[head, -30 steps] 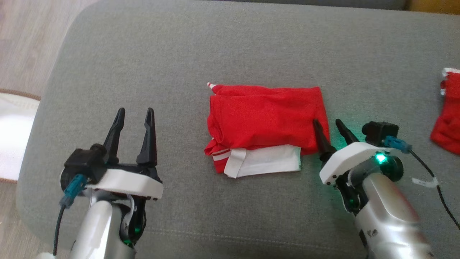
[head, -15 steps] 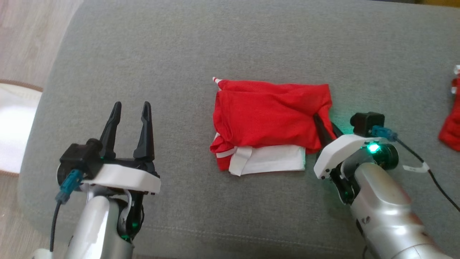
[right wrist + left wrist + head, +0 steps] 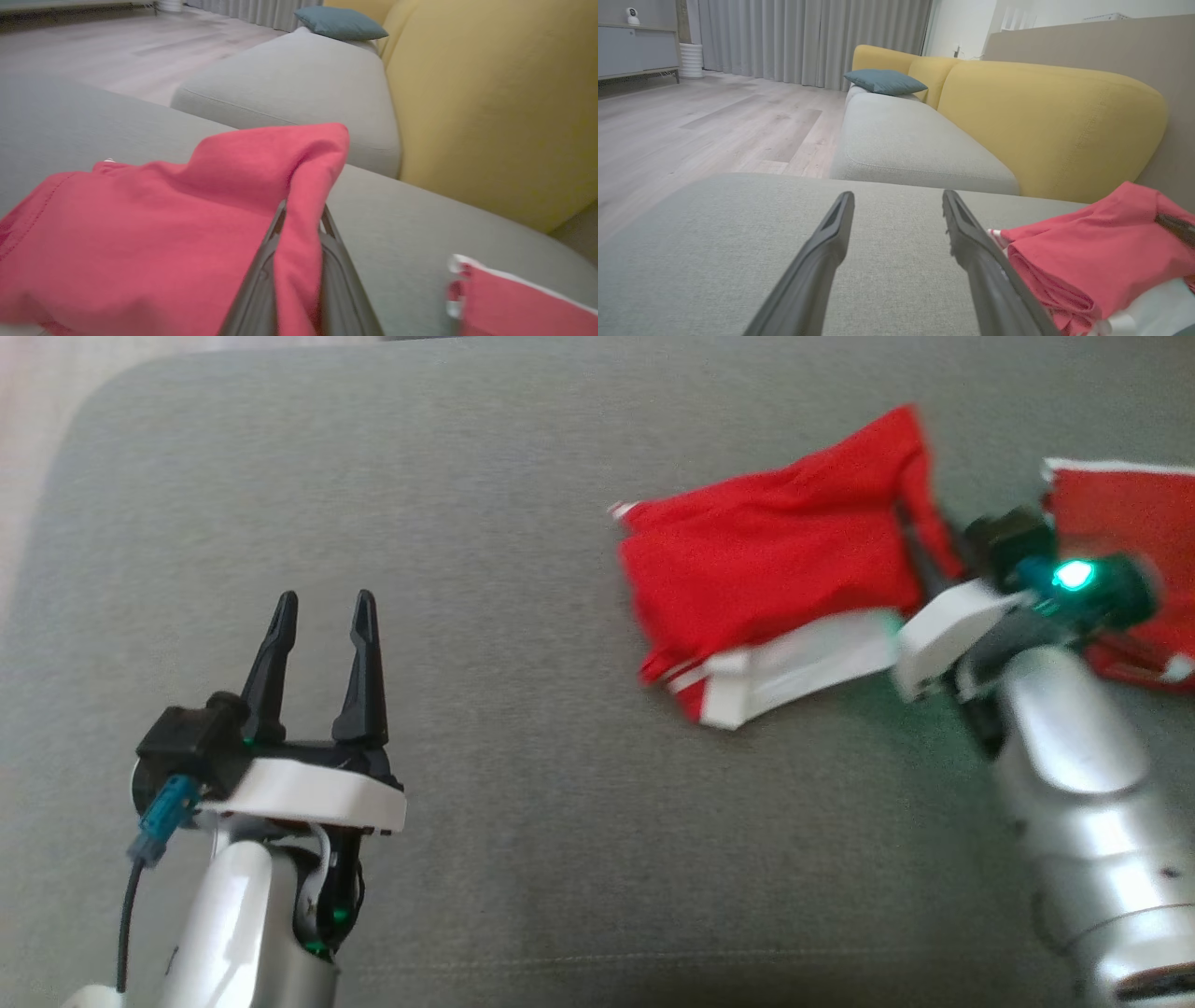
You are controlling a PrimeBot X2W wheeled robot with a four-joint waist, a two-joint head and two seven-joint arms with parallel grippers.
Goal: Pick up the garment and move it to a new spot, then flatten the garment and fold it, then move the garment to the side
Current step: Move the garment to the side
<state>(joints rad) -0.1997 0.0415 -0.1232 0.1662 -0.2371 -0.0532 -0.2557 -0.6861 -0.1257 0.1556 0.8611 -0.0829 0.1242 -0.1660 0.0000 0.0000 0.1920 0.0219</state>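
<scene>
The folded red garment (image 3: 766, 569) with white trim lies on the grey cushion (image 3: 513, 728), its right edge lifted. My right gripper (image 3: 920, 546) is shut on that edge; in the right wrist view the red cloth (image 3: 154, 228) is pinched between the two dark fingers (image 3: 261, 284). My left gripper (image 3: 322, 611) stands open over bare cushion at the lower left, well apart from the garment. The left wrist view has its fingers (image 3: 831, 238) spread, with the garment (image 3: 1087, 242) off to the right.
A second red piece with a white edge (image 3: 1120, 523) lies at the far right, just behind my right wrist, also seen as red cloth (image 3: 514, 303). A yellow sofa back (image 3: 1045, 126) and another grey seat (image 3: 906, 140) stand beyond. Wood floor (image 3: 691, 126) lies off the cushion's left side.
My right gripper has shut on the garment's right edge and dragged it up and to the right, toward the other red piece. The head camera has shifted too. The left gripper stays open.
</scene>
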